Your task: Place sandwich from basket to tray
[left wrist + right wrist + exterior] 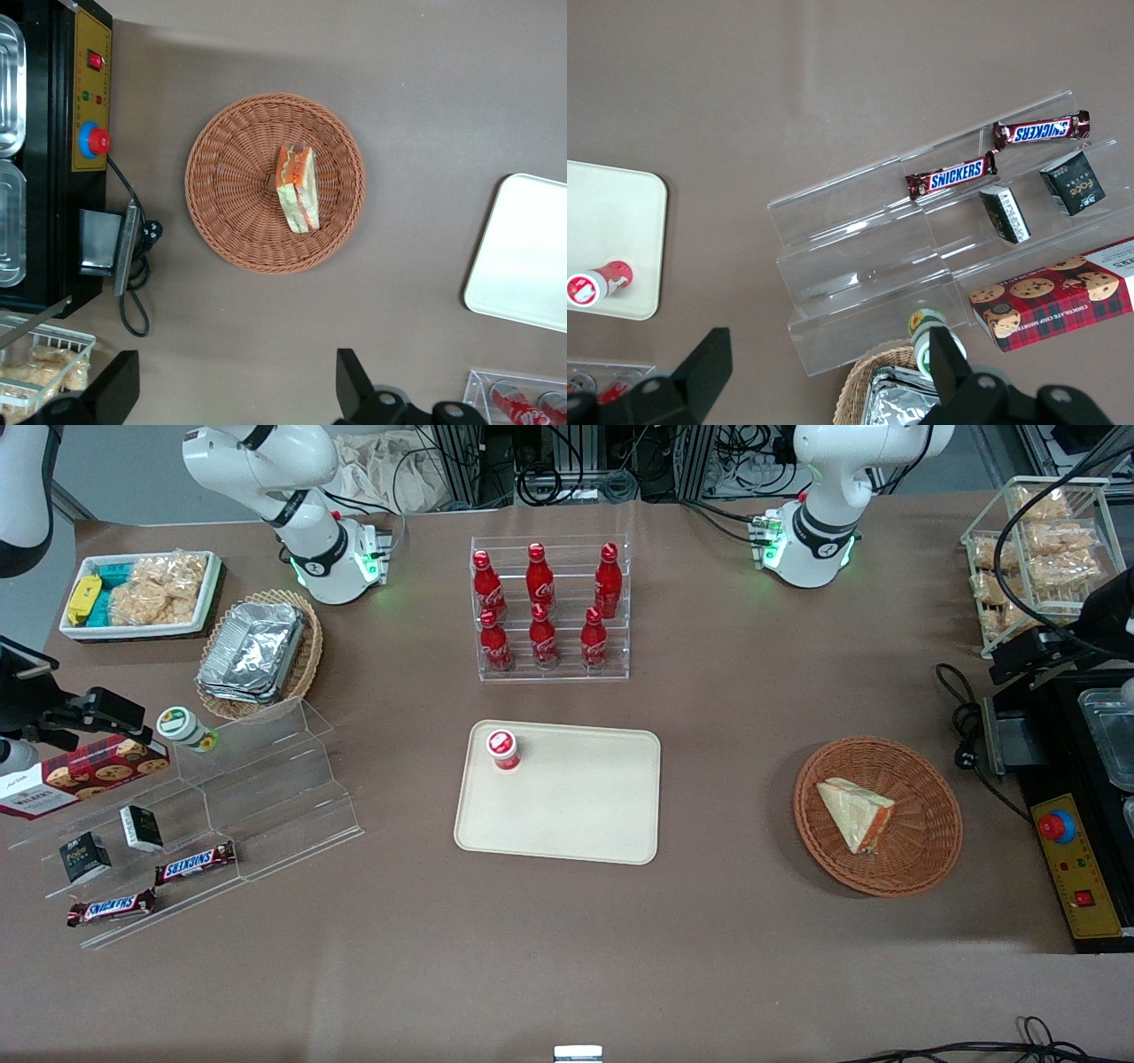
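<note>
Table: brown surface, seen under everything;
Gripper: held high above the table, fingers spread apart, nothing clamped;
Sandwich: below the gripper, laid in the basket;
Tray: well apart from the gripper

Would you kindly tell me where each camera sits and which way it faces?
Front view: high, facing both arm bases, looking down on the table.
Left wrist view: above the basket and sandwich, looking down; the open gripper shows.
Right wrist view: over the snack shelf.
Front and left wrist views share the tray.
</note>
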`<state>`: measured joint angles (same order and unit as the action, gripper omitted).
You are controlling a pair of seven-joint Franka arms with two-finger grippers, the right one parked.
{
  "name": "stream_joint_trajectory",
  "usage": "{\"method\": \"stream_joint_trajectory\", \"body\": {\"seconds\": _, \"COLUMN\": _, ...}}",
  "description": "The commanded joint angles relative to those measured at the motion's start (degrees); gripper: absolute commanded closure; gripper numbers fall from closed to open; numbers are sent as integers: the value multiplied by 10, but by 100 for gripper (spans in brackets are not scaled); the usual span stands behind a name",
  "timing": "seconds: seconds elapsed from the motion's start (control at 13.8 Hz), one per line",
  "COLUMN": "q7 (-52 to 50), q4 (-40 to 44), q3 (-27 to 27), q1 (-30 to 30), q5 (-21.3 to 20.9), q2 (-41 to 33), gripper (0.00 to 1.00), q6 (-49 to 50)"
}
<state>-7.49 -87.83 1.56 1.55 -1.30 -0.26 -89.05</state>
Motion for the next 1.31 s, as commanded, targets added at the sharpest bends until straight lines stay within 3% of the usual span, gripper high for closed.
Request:
{"method": "stream_joint_trajectory", "body": {"seconds": 0.0, "q7": 2, "q4": -3, "q3": 2, "q1": -2, "q5": -13, "q2": -15, "gripper": 0, "q6": 6}}
{"method": "stream_joint_trajectory", "body": {"seconds": 0.73, "q7": -20, "q4": -24, "q3": -2, "q1": 4, "q5": 16, "q2": 20, "gripper": 0, "q6": -6}}
{"method": "stream_joint_trajectory", "body": {"seconds": 1.24, "q7": -52, "q4": -148, "q3": -3, "q1": 7, "q5": 42, "q2": 88, "gripper": 0, "q6": -208}}
